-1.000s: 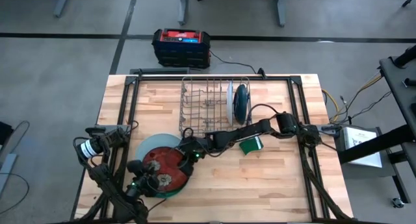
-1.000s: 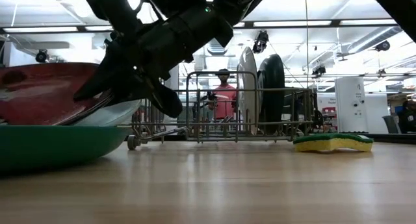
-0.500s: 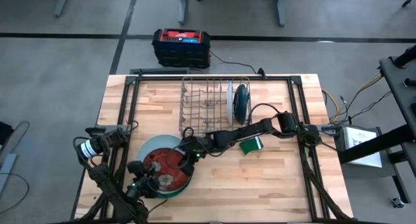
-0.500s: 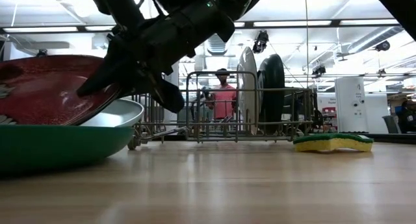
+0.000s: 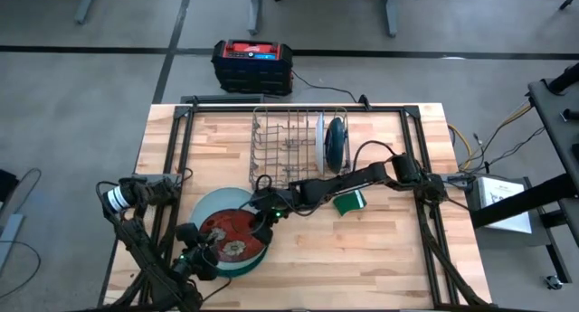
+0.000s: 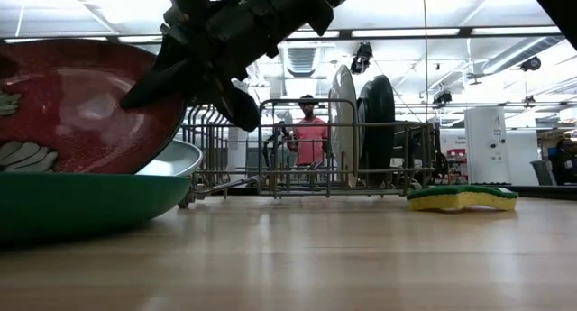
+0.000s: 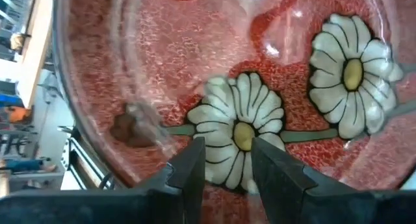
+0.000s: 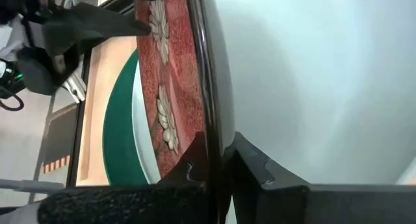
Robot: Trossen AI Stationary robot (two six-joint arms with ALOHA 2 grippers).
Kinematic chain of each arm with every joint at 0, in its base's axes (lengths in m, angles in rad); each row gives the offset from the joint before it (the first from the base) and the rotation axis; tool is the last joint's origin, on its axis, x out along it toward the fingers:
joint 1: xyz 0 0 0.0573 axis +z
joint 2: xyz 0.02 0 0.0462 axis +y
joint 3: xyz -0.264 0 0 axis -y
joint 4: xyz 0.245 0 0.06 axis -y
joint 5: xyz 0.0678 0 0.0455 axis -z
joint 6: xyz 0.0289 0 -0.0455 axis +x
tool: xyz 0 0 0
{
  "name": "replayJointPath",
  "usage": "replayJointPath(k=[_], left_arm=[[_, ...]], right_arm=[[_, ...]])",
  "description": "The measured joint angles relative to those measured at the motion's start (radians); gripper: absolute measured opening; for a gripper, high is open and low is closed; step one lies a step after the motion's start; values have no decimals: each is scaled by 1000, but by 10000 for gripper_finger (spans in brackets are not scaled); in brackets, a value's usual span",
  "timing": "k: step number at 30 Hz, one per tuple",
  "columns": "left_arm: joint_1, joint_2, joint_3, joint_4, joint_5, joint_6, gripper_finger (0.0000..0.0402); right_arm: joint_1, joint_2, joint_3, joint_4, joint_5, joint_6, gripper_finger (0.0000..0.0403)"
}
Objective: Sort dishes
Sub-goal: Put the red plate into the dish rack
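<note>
Wooden table (image 5: 389,258); person (image 6: 310,131) stands beyond rack (image 6: 297,149).

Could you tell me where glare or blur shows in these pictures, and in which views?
Left wrist view: pale streaks of glare cross the glossy red plate, its daisies stay crisp. Low view: ceiling lights are bright, so the right tool on the plate's rim reads as a dark shape, and the person behind the rack is soft. Right wrist view: the close fingers are blurred.
</note>
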Motion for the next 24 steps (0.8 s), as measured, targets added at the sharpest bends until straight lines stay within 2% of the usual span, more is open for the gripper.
replayJointPath(k=[7, 19, 24], left_arm=[[-1, -80, 20, -1, -12, -11, 116], [-37, -159, 151, 0, -230, 81, 116], [-39, -192, 199, 0, -292, 95, 116]], right_arm=[[0, -22, 0, -17, 10, -12, 12], [-1, -105, 0, -155, 21, -89, 12], [7, -120, 0, -188, 59, -130, 12]])
